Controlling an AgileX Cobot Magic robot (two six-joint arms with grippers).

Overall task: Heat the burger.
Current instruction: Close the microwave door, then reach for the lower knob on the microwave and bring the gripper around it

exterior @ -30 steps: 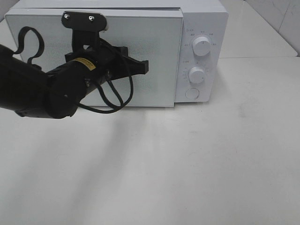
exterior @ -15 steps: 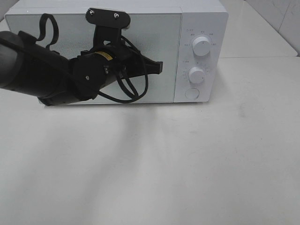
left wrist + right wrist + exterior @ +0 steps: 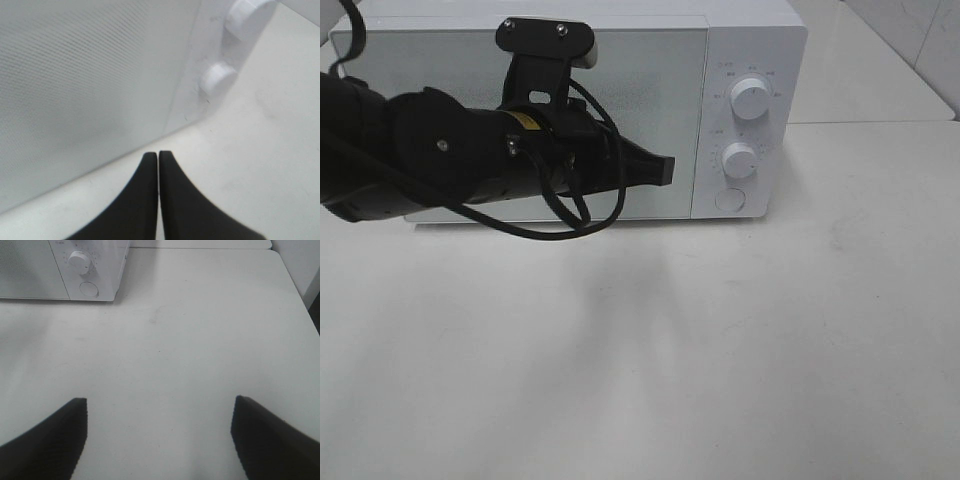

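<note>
The left gripper (image 3: 668,170), pinched shut and empty, hovers at 4 o'clock on the microwave door (image 3: 650,80); the burger is unseen, perhaps inside; reaching toward 3 o'clock, it may skid off the lower knob (image 3: 740,160) or shove the microwave (image 3: 750,40); the right gripper (image 3: 160,400) gapes wide, empty, above the table (image 3: 200,315).

Microwave (image 3: 765,50) (door (image 3: 660,90) shut) at back, left arm (image 3: 430,165) across door, tabletop (image 3: 720,350) open

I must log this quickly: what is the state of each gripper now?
Left gripper: closed, holding nothing.
Right gripper: open, holding nothing.
</note>
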